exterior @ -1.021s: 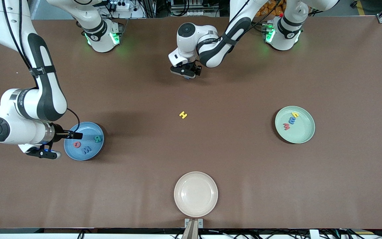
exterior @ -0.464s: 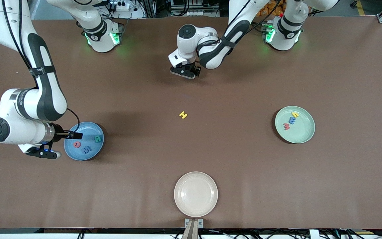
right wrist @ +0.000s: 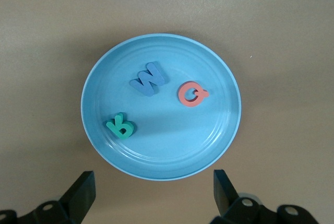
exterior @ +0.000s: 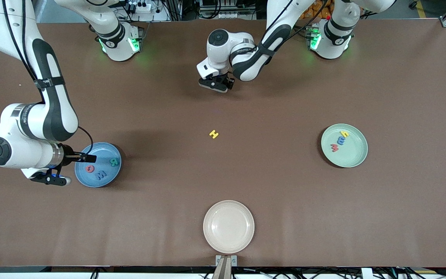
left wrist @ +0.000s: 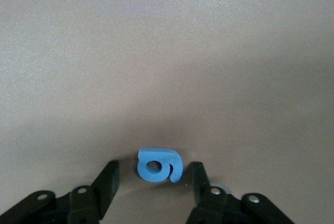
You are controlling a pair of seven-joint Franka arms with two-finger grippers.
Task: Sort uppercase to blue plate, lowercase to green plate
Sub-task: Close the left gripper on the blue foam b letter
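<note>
Three plates sit on the table. Nearest the camera edge, midway along it, is the cream plate (exterior: pixel 228 226), bare. Farther in, toward the right arm's end, the blue plate (exterior: pixel 87 180) holds Q (exterior: pixel 90 168), W (exterior: pixel 101 175) and R (exterior: pixel 113 162); the right gripper (exterior: pixel 49 180) hangs just beside its rim with fingers spread wide and nothing between them, waiting. Toward the left arm's end, the green plate (exterior: pixel 353 159) carries w (exterior: pixel 334 147), m (exterior: pixel 341 140) and h (exterior: pixel 344 134). Yellow H (exterior: pixel 214 134) lies alone mid-table.

Farthest in, near the edge where the bases stand, the left gripper (exterior: pixel 216 84) is down at the table, its fingers (left wrist: pixel 107 179) partly drawn in on either side of blue g (left wrist: pixel 159 165) — one looks close to touching it, the other has a gap, so no firm pinch shows.

Likely trouble from here: g sits right at the fingertips, so an uneven squeeze could push or spin it flat on the table, or catch only its edge — then it may drop on the long carry to the green plate.
</note>
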